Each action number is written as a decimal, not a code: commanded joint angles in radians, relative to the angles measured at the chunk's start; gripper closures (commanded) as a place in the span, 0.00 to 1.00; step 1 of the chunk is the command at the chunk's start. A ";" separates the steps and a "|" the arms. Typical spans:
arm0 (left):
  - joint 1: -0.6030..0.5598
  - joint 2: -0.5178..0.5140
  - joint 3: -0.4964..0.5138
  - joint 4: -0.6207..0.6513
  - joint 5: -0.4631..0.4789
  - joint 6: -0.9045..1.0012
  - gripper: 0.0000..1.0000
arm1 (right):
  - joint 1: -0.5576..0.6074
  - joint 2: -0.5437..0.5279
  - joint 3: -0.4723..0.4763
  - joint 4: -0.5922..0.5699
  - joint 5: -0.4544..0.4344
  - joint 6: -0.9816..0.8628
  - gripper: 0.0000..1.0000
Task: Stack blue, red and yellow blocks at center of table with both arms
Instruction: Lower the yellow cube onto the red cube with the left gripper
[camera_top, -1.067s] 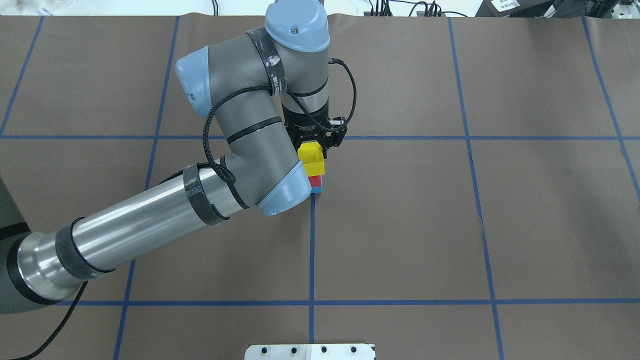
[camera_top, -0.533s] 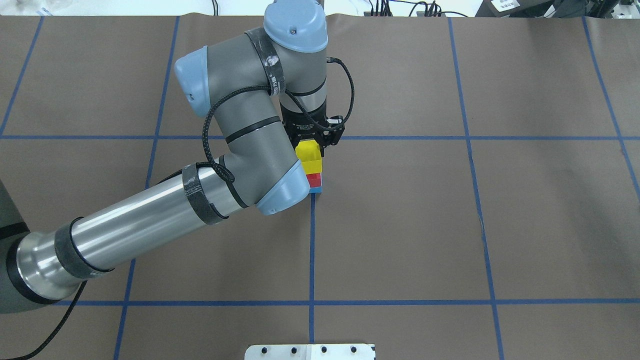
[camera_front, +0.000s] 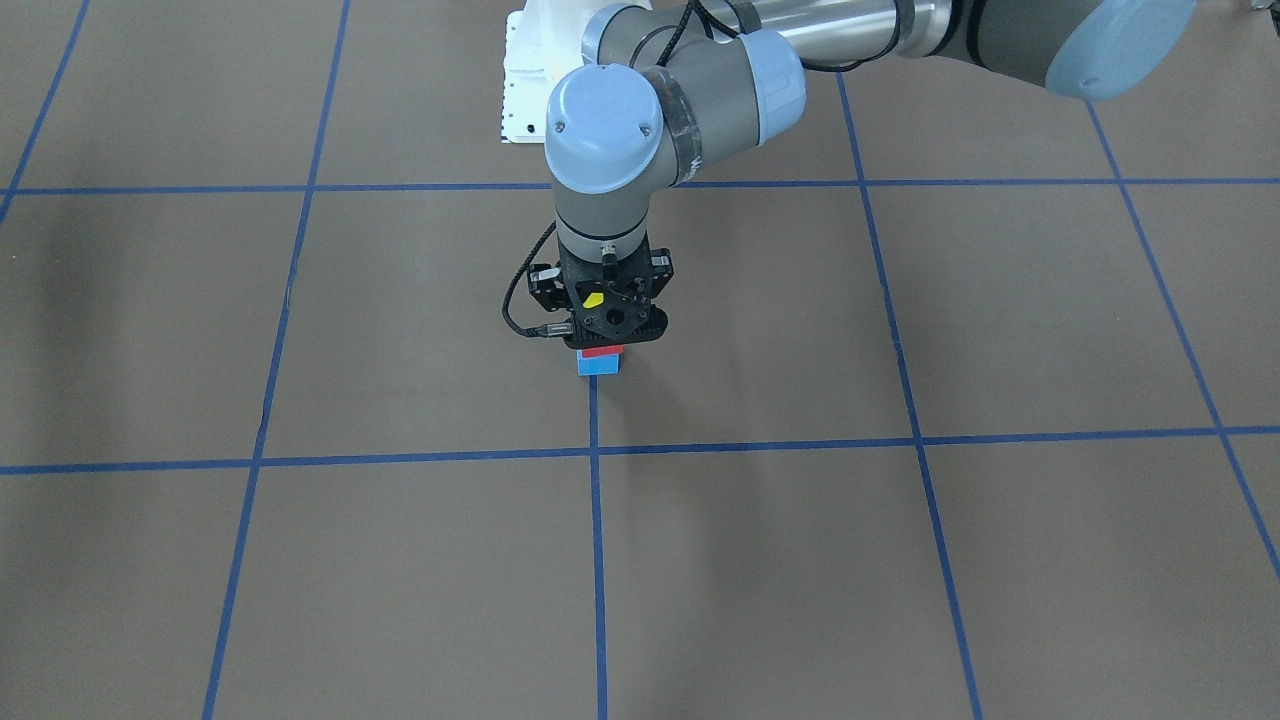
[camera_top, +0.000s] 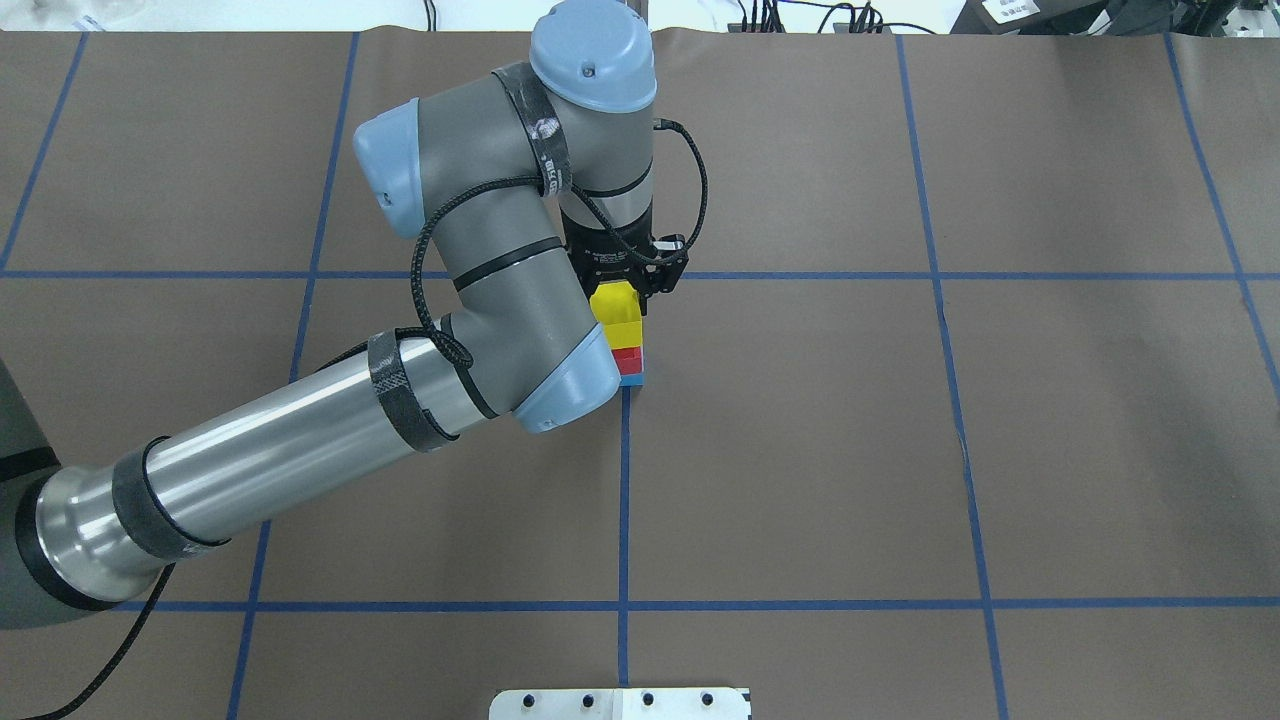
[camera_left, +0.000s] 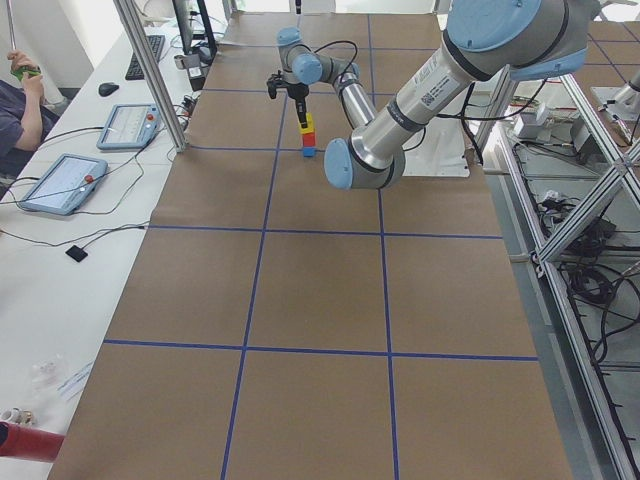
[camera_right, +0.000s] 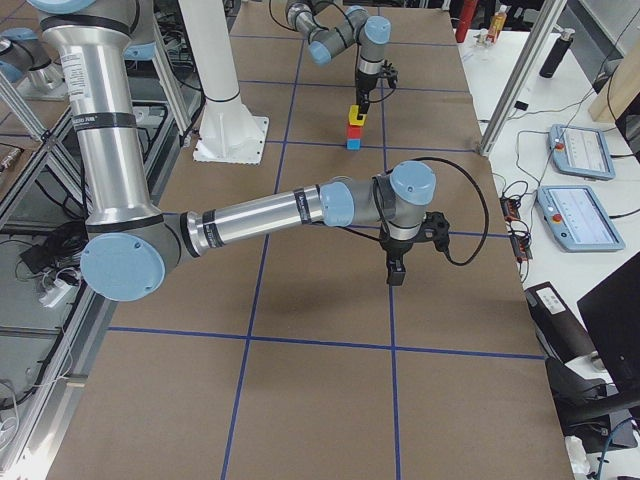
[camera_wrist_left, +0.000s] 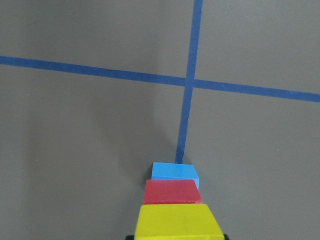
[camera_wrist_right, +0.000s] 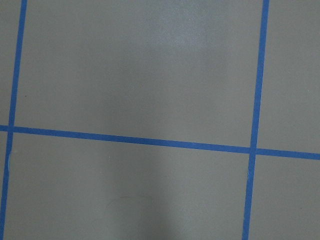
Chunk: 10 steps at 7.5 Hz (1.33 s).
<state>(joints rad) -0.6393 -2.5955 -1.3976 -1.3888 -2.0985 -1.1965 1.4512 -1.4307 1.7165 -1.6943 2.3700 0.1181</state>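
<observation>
Yellow block (camera_top: 617, 315) atop red block (camera_top: 630, 359) atop blue block (camera_top: 633, 379)

**Q:** What type of site is this?

**A:** A robotics laboratory. Indicators: teach pendants (camera_left: 65, 183) on a white bench (camera_left: 40, 280), aluminium framing (camera_left: 150, 72), loose cabling (camera_left: 590, 296), a table (camera_left: 320, 290) with a blue tape grid, and a white arm pedestal (camera_right: 222, 90).

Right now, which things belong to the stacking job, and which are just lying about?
Job: yellow block, red block, blue block, stacked on the table; left end effector, closed on the yellow block; right end effector, hovering apart.
Lying about: teach pendants, keyboard, mouse on the side bench; white pedestal base.
</observation>
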 joint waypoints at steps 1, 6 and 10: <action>0.004 0.000 0.000 -0.001 0.000 0.000 1.00 | 0.000 0.003 0.000 0.001 0.000 0.000 0.00; 0.007 0.017 -0.007 -0.003 -0.002 0.000 0.85 | 0.000 0.004 0.000 0.001 0.002 0.000 0.00; 0.009 0.015 -0.011 -0.003 -0.002 -0.002 0.85 | 0.000 0.007 -0.006 -0.001 0.000 0.000 0.00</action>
<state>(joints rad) -0.6319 -2.5795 -1.4079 -1.3912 -2.1000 -1.1968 1.4511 -1.4243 1.7121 -1.6943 2.3702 0.1181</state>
